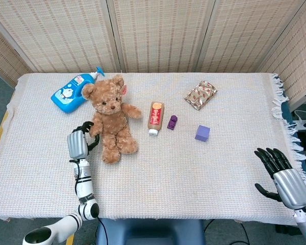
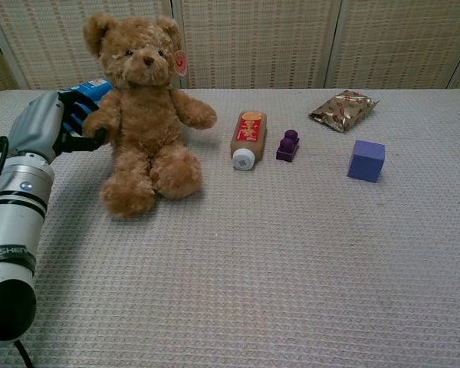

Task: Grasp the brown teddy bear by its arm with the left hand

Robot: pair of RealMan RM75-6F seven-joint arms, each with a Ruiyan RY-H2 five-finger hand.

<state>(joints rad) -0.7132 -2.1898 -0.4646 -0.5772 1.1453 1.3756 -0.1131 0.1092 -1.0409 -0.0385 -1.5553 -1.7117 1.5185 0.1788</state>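
Observation:
The brown teddy bear (image 1: pixel 111 120) sits upright at the table's left side, facing me, also large in the chest view (image 2: pixel 146 115). My left hand (image 1: pixel 79 140) is at the bear's near-side arm, and in the chest view this left hand (image 2: pixel 50 130) has its dark fingers curled around the paw end of that arm. My right hand (image 1: pixel 280 171) hangs off the table's front right corner, fingers spread, holding nothing; the chest view does not show it.
A blue lotion bottle (image 1: pixel 71 92) lies behind the bear. To its right lie a brown bottle (image 1: pixel 155 116), a small purple toy (image 1: pixel 172 122), a purple cube (image 1: pixel 202 133) and a foil snack packet (image 1: pixel 200 94). Woven screens stand behind the table.

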